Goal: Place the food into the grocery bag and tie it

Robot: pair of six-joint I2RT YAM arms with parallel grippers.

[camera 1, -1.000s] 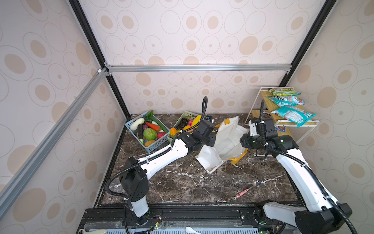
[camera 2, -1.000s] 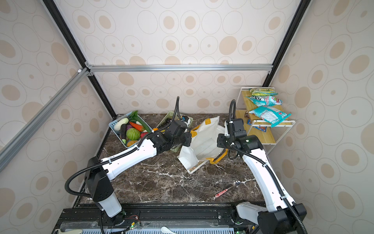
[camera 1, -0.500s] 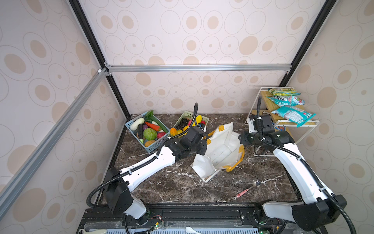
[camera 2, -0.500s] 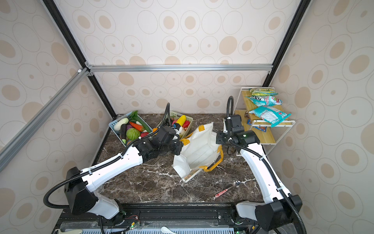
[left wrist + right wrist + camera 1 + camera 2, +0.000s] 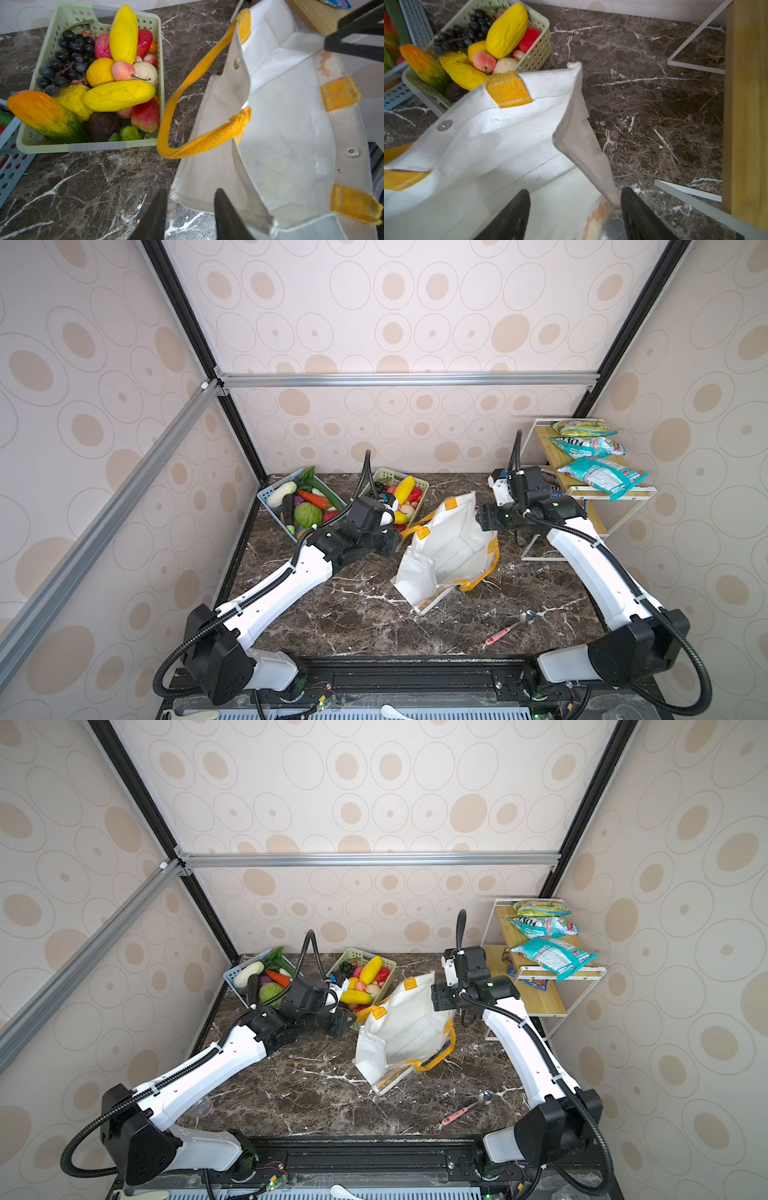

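Okay, both just let go: left pincer (image 5: 190, 212) open, right pincer (image 5: 575, 207) open wider. Bag (image 5: 449, 547) sits free on bench (image 5: 353, 614), empty; food (image 5: 119, 94) next.

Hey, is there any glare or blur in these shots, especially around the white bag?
Right wrist view: a bright washed-out patch on the bag, and the right hand looks soft. Left wrist view: the fruit basket is sharp, the left hand dark and blurred. In both top views the light is even.
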